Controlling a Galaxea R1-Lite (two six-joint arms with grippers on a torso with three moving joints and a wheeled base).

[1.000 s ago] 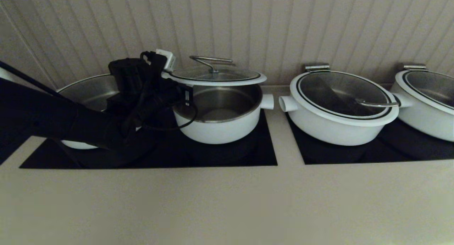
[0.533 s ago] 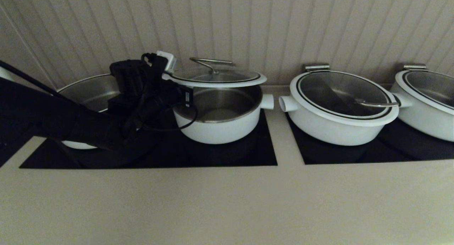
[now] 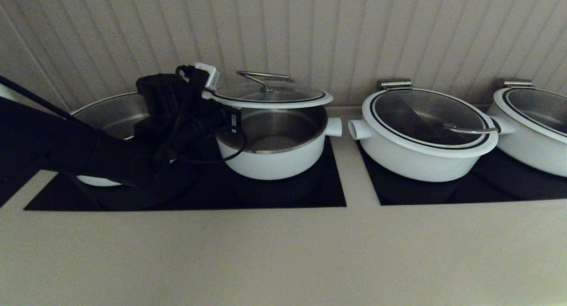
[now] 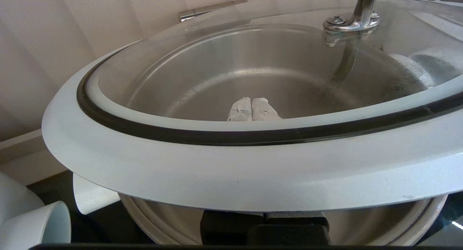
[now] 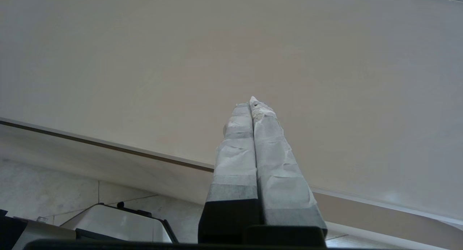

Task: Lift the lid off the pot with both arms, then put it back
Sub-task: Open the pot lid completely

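- The left gripper (image 4: pixel 252 110) has its taped fingers pressed together beneath the lid (image 3: pixel 268 94), supporting it at its left edge.
- The lid hovers tilted above the pot (image 3: pixel 274 142) directly below.
- The right gripper (image 5: pixel 253 103), fingers pressed together, is over the bare counter (image 5: pixel 181 62).

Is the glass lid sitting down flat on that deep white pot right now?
No. The lid is raised clear above the pot, with the pot's steel inside showing under its white rim; the left hand props up its edge.
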